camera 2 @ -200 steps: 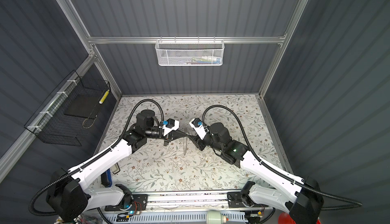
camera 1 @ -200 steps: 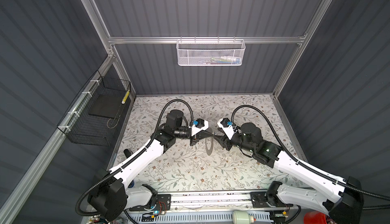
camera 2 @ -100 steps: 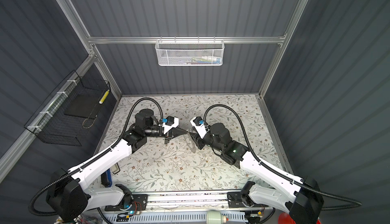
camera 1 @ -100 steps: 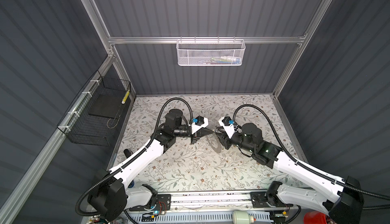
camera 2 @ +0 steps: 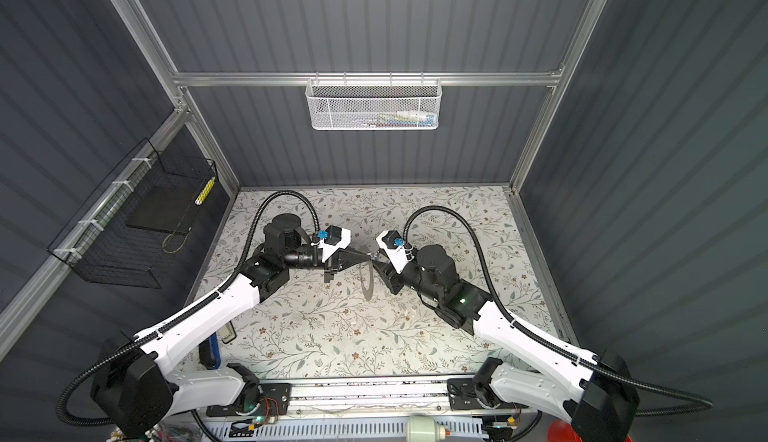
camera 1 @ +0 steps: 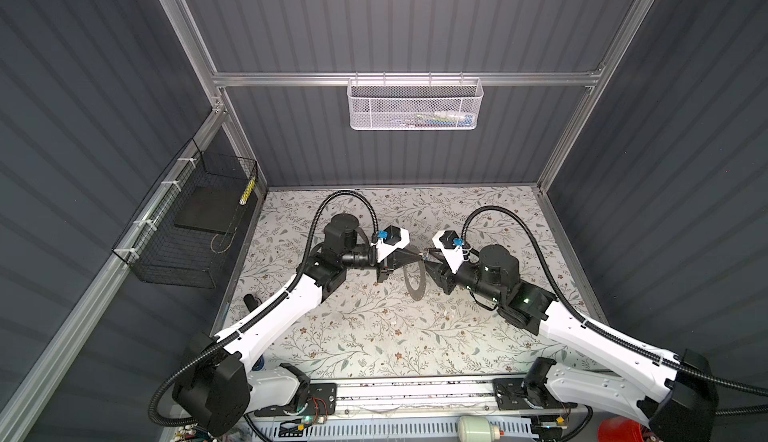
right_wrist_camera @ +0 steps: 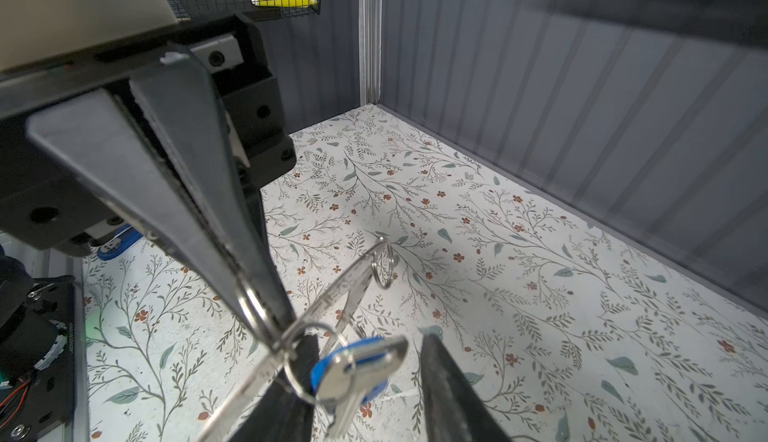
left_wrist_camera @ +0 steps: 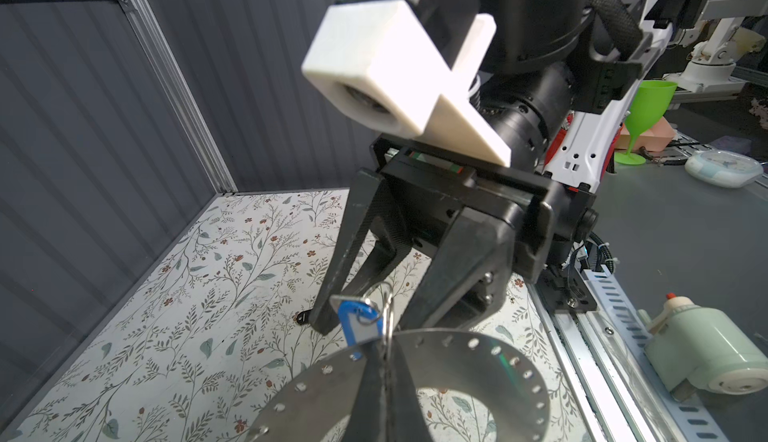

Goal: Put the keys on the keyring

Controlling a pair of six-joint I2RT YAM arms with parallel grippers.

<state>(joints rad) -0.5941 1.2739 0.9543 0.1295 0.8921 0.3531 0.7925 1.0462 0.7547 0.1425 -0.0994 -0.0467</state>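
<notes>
I judged the threading step to be close to done. In the right wrist view, low and centre in the frame, one of the keys point(right_wrist_camera: 353, 386) looked to hang from the small keyring point(right_wrist_camera: 322, 326) in front of the blue tag point(right_wrist_camera: 376, 390). The left gripper point(right_wrist_camera: 270, 327) was pressed together on the rim of the perforated metal disc point(right_wrist_camera: 332, 294), pinching it where that ring sat. The right gripper point(right_wrist_camera: 365, 377) stood spread, one finger on each side of the key and clamping nothing I could see. The next move, as I read it, called for confirming the key had cleared the ring's split. Then the right claw had to back off without snagging the ring. In both top views the grippers met mid-frame over the floral mat point(camera 1: 374, 336), and the disc point(camera 1: 415, 290) hung below them, but key and ring were too small to make out. The left wrist view showed the disc's holed face point(left_wrist_camera: 478, 356) and the tag point(left_wrist_camera: 353, 327) at lower centre. I could not pick out the key there.
</notes>
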